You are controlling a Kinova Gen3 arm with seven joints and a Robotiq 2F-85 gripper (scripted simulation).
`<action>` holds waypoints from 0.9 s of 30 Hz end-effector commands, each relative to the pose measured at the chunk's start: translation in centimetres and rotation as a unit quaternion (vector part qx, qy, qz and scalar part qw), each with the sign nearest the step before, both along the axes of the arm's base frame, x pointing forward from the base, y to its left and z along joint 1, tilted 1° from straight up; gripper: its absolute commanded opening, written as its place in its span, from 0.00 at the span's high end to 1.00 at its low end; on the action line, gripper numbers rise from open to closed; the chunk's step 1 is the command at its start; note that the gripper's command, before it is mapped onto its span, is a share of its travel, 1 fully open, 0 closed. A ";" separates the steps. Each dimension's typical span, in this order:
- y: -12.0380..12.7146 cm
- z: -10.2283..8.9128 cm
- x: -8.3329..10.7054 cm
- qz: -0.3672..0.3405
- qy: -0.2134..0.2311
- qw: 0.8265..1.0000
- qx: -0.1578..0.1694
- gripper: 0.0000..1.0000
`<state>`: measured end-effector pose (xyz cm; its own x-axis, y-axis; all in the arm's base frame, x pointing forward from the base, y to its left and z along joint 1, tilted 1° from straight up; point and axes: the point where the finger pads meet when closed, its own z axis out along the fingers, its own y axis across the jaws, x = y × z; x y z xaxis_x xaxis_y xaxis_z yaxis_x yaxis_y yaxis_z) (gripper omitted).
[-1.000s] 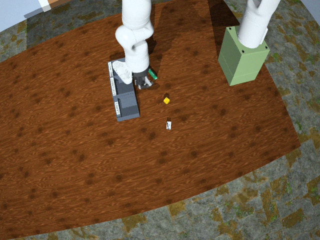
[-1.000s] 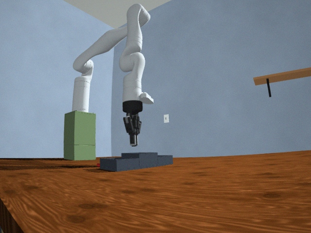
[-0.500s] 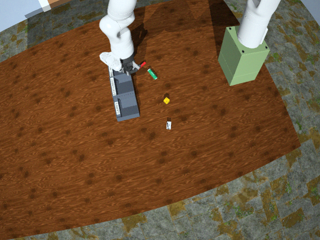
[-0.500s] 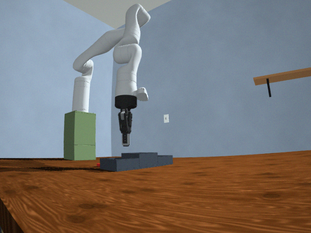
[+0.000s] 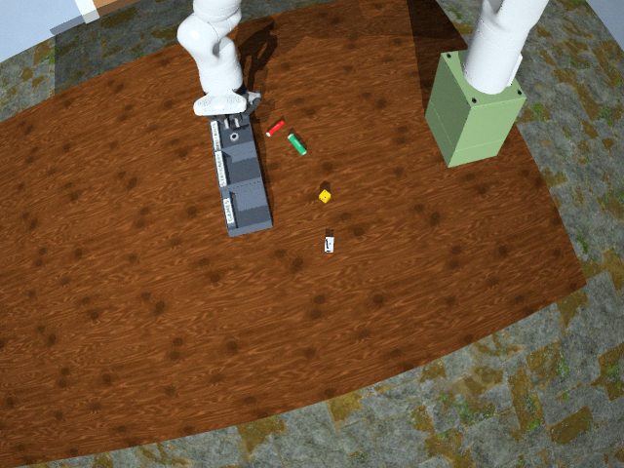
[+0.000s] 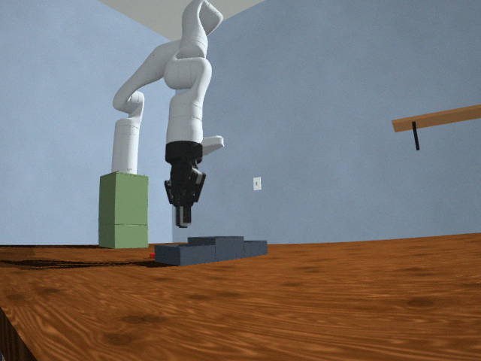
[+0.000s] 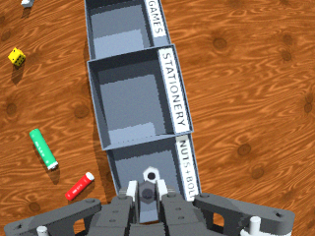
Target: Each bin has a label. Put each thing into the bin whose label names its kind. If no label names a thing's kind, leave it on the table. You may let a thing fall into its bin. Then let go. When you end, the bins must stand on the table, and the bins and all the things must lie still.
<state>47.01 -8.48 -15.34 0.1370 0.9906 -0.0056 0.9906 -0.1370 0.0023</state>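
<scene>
My claw, nearly shut on something small I can't identify, hangs over the end bin; an off-centre release risks a rim bounce.

Reddish-brown wood-grain surface with dark knots, slate-grey bins with white labels, red marker, green marker, yellow die, pale green pedestal, white arm

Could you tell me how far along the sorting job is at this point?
Done: one hex nut lies in the end compartment of the bin. In hand: the gripper is shut on a small grey item above that compartment. Left: red marker, green marker, yellow die and white piece lie on the table.
</scene>
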 end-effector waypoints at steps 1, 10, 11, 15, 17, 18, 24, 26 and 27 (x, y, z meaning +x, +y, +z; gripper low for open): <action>-0.5 0.1 0.1 0.003 -0.005 1.000 0.003 0.89; -0.7 0.1 0.1 0.077 -0.005 0.997 0.003 0.89; -0.8 0.1 0.1 0.077 -0.005 0.997 0.003 0.89; -0.7 0.1 0.1 0.077 -0.005 0.997 0.003 0.89; -0.7 0.1 0.1 0.077 -0.005 0.997 0.003 0.89; -0.7 0.1 0.1 0.077 -0.005 0.997 0.003 0.89; -0.6 -0.1 0.1 0.077 -0.005 0.997 0.003 0.89; -0.6 -0.5 0.1 0.077 -0.005 0.997 0.003 0.89; -0.6 -0.7 0.1 0.077 -0.005 0.997 0.003 0.89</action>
<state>47.23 -9.05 -15.60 -0.0172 0.9999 0.0001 0.9998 0.0172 0.0137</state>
